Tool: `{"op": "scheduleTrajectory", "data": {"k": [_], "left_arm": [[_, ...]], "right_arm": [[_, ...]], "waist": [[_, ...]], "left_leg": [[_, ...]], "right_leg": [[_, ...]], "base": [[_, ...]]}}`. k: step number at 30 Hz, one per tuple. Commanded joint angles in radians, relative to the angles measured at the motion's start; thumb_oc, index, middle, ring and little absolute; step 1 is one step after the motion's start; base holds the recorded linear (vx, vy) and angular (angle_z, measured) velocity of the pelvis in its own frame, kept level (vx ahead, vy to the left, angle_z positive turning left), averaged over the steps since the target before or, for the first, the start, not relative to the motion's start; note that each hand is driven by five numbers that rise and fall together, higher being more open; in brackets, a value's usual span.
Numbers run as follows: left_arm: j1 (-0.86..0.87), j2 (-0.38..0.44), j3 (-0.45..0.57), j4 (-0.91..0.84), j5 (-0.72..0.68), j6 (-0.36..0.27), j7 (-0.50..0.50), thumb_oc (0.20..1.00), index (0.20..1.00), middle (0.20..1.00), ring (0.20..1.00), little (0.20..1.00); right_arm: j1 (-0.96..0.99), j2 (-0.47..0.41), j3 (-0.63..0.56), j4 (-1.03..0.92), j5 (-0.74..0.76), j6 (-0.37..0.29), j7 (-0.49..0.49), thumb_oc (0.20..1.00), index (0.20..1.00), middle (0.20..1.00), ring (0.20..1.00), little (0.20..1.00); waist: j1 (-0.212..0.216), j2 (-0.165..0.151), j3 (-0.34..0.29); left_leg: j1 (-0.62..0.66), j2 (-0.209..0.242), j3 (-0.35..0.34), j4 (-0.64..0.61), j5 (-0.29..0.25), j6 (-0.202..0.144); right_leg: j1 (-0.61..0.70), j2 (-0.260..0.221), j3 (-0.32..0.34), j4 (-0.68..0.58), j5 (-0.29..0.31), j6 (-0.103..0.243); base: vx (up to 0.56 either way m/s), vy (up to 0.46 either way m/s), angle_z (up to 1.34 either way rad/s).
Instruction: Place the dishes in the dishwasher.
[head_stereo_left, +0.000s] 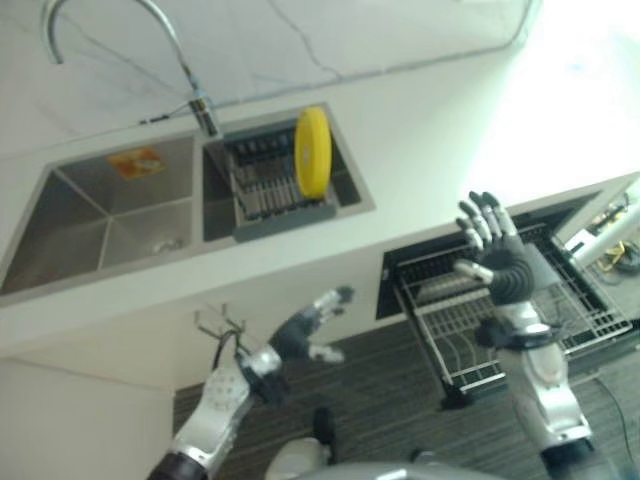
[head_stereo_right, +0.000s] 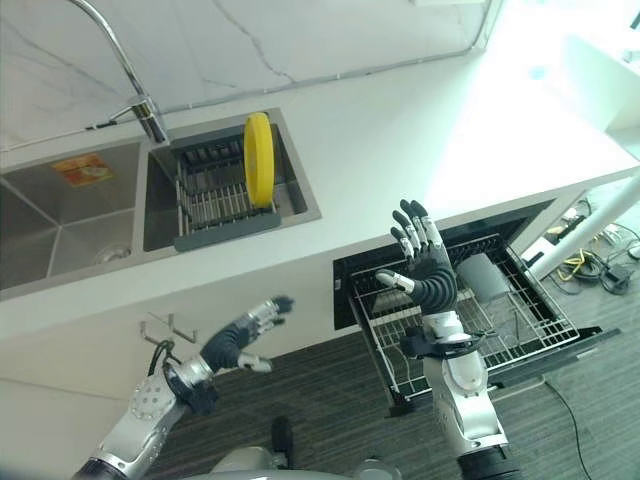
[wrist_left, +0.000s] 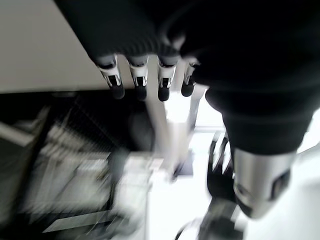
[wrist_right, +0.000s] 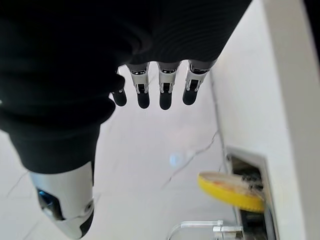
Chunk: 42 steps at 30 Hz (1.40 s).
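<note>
The yellow plate (head_stereo_right: 259, 158) stands on edge in the grey drying rack (head_stereo_right: 215, 195) set in the right basin of the steel sink (head_stereo_right: 60, 235), at about eleven o'clock in the right eye view, just right of the curved faucet (head_stereo_right: 130, 85). The dishwasher (head_stereo_right: 350, 275) under the white countertop (head_stereo_right: 420, 150) is open, and its wire rack (head_stereo_right: 470, 320) is pulled out at about four o'clock; a pale dish-like shape seems to sit at its back corner, though it is hard to make out. The right hand (head_stereo_right: 428, 268) is raised in front of the counter edge above the rack, fingers spread and straight, holding nothing; its wrist view shows the plate (wrist_right: 231, 191) well beyond the fingertips (wrist_right: 143, 100). The left hand (head_stereo_right: 245, 338) hangs lower, at about seven o'clock below the counter front, fingers relaxed and thumb apart, also empty. Judging by this, the step in hand is the reach for the plate, with nothing grasped yet. The next move likely calls for the right hand to travel up and over the counter toward eleven o'clock, close on the plate's upper rim, lift it clear of the drying rack's slots, then carry it down to the wire rack without clipping the counter edge.
</note>
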Motion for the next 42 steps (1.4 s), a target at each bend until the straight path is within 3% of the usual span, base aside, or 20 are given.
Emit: {"op": "scheduleTrajectory", "data": {"k": [1, 3, 4, 5, 6, 8, 10, 12, 14, 16, 18, 21, 24, 26, 33, 36, 39, 42], "left_arm": [[-0.065, -0.021, 0.009, 0.089, 0.076, 0.010, 0.065, 1.000, 1.000, 1.000, 1.000, 1.000], [-0.065, -0.041, -0.008, 0.180, 0.091, 0.077, 0.097, 1.000, 1.000, 1.000, 1.000, 1.000], [-0.055, -0.072, -0.011, 0.298, 0.108, 0.198, 0.136, 1.000, 1.000, 1.000, 1.000, 1.000], [-0.055, -0.090, -0.010, 0.344, 0.106, 0.240, 0.160, 1.000, 1.000, 1.000, 1.000, 1.000], [-0.049, -0.136, 0.016, 0.482, 0.118, 0.326, 0.208, 1.000, 1.000, 1.000, 1.000, 1.000], [-0.040, -0.183, 0.058, 0.624, 0.111, 0.400, 0.252, 1.000, 1.000, 1.000, 1.000, 1.000], [-0.039, -0.246, 0.179, 0.832, -0.018, 0.605, 0.365, 1.000, 1.000, 1.000, 1.000, 1.000], [-0.039, -0.270, 0.268, 0.921, -0.091, 0.709, 0.411, 1.000, 1.000, 1.000, 1.000, 1.000], [-0.032, -0.278, 0.324, 0.990, -0.097, 0.715, 0.436, 1.000, 1.000, 1.000, 1.000, 1.000], [-0.014, -0.283, 0.341, 1.016, -0.097, 0.715, 0.443, 1.000, 1.000, 1.000, 1.000, 1.000], [0.015, -0.293, 0.357, 1.025, -0.128, 0.723, 0.424, 1.000, 1.000, 1.000, 1.000, 1.000], [0.030, -0.300, 0.379, 1.052, -0.148, 0.723, 0.421, 1.000, 1.000, 1.000, 1.000, 1.000], [0.038, -0.311, 0.412, 1.066, -0.229, 0.748, 0.436, 1.000, 1.000, 1.000, 1.000, 1.000], [0.074, -0.314, 0.426, 1.054, -0.317, 0.731, 0.420, 1.000, 1.000, 1.000, 1.000, 1.000], [0.119, -0.331, 0.441, 1.061, -0.327, 0.682, 0.373, 1.000, 1.000, 1.000, 1.000, 1.000], [0.133, -0.334, 0.446, 1.067, -0.283, 0.666, 0.376, 1.000, 1.000, 1.000, 1.000, 1.000], [0.128, -0.330, 0.447, 1.066, -0.294, 0.672, 0.382, 1.000, 1.000, 1.000, 1.000, 1.000], [0.119, -0.323, 0.447, 1.062, -0.299, 0.689, 0.386, 1.000, 1.000, 1.000, 1.000, 1.000]], "right_arm": [[-0.058, -0.028, 0.008, -0.030, 0.043, -0.084, 0.010, 1.000, 1.000, 1.000, 1.000, 1.000], [-0.059, -0.034, 0.007, -0.027, 0.051, -0.082, 0.010, 1.000, 1.000, 1.000, 1.000, 1.000], [-0.062, -0.036, 0.000, -0.029, 0.060, -0.069, 0.014, 1.000, 1.000, 1.000, 1.000, 1.000], [-0.064, -0.039, -0.003, -0.031, 0.065, -0.061, 0.015, 1.000, 1.000, 1.000, 1.000, 1.000], [-0.077, -0.042, -0.005, -0.035, 0.081, -0.036, 0.016, 1.000, 1.000, 1.000, 1.000, 1.000], [-0.095, -0.042, -0.005, -0.042, 0.078, -0.007, -0.005, 1.000, 1.000, 1.000, 1.000, 1.000], [-0.136, -0.043, -0.003, -0.076, 0.057, 0.072, -0.049, 1.000, 1.000, 1.000, 1.000, 1.000], [-0.159, -0.042, 0.009, -0.092, 0.051, 0.129, -0.080, 1.000, 1.000, 1.000, 1.000, 1.000], [-0.186, -0.046, 0.029, -0.090, 0.019, 0.151, -0.103, 1.000, 1.000, 1.000, 1.000, 1.000], [-0.199, -0.052, 0.039, -0.091, -0.001, 0.152, -0.117, 1.000, 1.000, 1.000, 1.000, 1.000], [-0.250, -0.070, 0.053, -0.091, 0.004, 0.160, -0.121, 1.000, 1.000, 1.000, 1.000, 1.000], [-0.249, -0.082, 0.027, -0.118, 0.013, 0.180, -0.115, 1.000, 1.000, 1.000, 1.000, 1.000], [-0.179, -0.058, 0.010, -0.190, 0.003, 0.192, -0.113, 1.000, 1.000, 1.000, 1.000, 1.000], [-0.202, -0.034, 0.042, -0.166, 0.028, 0.196, -0.053, 1.000, 1.000, 1.000, 1.000, 1.000], [-0.236, -0.034, 0.067, -0.117, 0.001, 0.215, -0.068, 1.000, 1.000, 1.000, 1.000, 1.000], [-0.227, -0.038, 0.063, -0.113, 0.015, 0.190, -0.051, 1.000, 1.000, 1.000, 1.000, 1.000], [-0.255, -0.041, 0.064, -0.123, 0.021, 0.186, -0.060, 1.000, 1.000, 1.000, 1.000, 1.000], [-0.308, -0.033, 0.075, -0.112, 0.037, 0.226, -0.071, 1.000, 1.000, 1.000, 1.000, 1.000]], "waist": [[-0.009, 0.027, -0.014], [-0.013, 0.026, -0.017], [-0.016, 0.025, -0.019], [-0.017, 0.025, -0.019], [-0.015, 0.020, -0.018], [-0.006, 0.018, -0.022], [0.014, 0.012, -0.021], [0.022, 0.001, -0.018], [0.028, -0.025, 0.002], [0.051, -0.032, 0.024], [0.079, -0.012, 0.049], [0.075, 0.008, 0.046], [0.067, 0.013, 0.026], [0.110, 0.014, 0.021], [0.140, 0.011, 0.031], [0.146, 0.006, 0.023], [0.153, 0.002, 0.015], [0.168, 0.002, 0.006]], "left_leg": [[0.057, 0.034, -0.029, 0.017, -0.150, 0.003], [0.057, 0.034, -0.027, 0.012, -0.149, 0.002], [0.058, 0.034, -0.024, 0.010, -0.149, 0.001], [0.058, 0.033, -0.023, 0.010, -0.150, 0.000], [0.063, 0.031, -0.020, 0.014, -0.155, 0.000], [0.058, 0.031, -0.024, 0.015, -0.155, 0.003], [0.048, 0.031, -0.036, 0.028, -0.158, 0.004], [0.035, 0.032, -0.035, 0.081, -0.174, 0.002], [-0.012, 0.026, -0.036, 0.249, -0.229, -0.004], [-0.104, 0.031, -0.118, 0.375, -0.172, -0.040], [-0.136, 0.066, -0.183, 0.284, -0.109, -0.069], [-0.105, 0.095, -0.141, 0.196, -0.129, -0.061], [-0.055, 0.058, -0.121, 0.160, -0.165, -0.019], [-0.017, 0.056, -0.053, 0.144, -0.178, -0.008], [-0.039, 0.092, -0.021, 0.135, -0.153, -0.033], [-0.035, 0.093, -0.015, 0.128, -0.152, -0.037], [-0.025, 0.089, -0.020, 0.129, -0.162, -0.035], [-0.012, 0.084, -0.028, 0.130, -0.170, -0.034]], "right_leg": [[-0.070, 0.040, -0.035, 0.098, -0.028, -0.016], [-0.069, 0.041, -0.035, 0.095, -0.028, -0.014], [-0.067, 0.040, -0.036, 0.088, -0.025, -0.013], [-0.066, 0.039, -0.037, 0.085, -0.024, -0.012], [-0.061, 0.034, -0.039, 0.080, -0.023, -0.010], [-0.064, 0.035, -0.040, 0.073, -0.018, -0.012], [-0.061, 0.048, -0.042, 0.088, -0.039, -0.026], [-0.060, 0.058, -0.042, 0.093, -0.047, -0.041], [-0.047, 0.053, -0.039, 0.080, -0.038, -0.065], [-0.029, 0.063, -0.012, 0.049, -0.018, -0.080], [-0.027, 0.069, 0.008, 0.044, -0.022, -0.070], [-0.031, 0.019, -0.027, 0.065, -0.032, -0.047], [-0.056, -0.040, -0.037, 0.119, -0.031, -0.014], [-0.070, -0.068, -0.143, 0.136, 0.003, 0.001], [-0.047, -0.054, -0.188, 0.055, 0.005, -0.002], [-0.032, -0.055, -0.205, 0.033, 0.013, 0.002], [-0.030, -0.063, -0.212, 0.021, 0.024, 0.006], [-0.021, -0.070, -0.221, 0.013, 0.030, 0.010]], "base": [[0.05, -0.001, -0.08], [0.05, 0.000, -0.07], [0.05, -0.002, -0.05], [0.07, -0.016, -0.03], [0.05, -0.030, -0.01], [0.04, -0.058, 0.05], [0.03, -0.137, 0.06], [0.00, -0.154, 0.02], [0.04, -0.091, 0.20], [0.10, 0.061, 0.23], [0.15, 0.300, 0.03], [0.17, 0.320, -0.62], [0.28, 0.295, -0.36], [0.12, 0.104, -0.55], [-0.03, -0.054, -0.39], [0.03, -0.014, 0.04], [0.05, -0.011, 0.00], [0.09, -0.011, 0.00]]}}
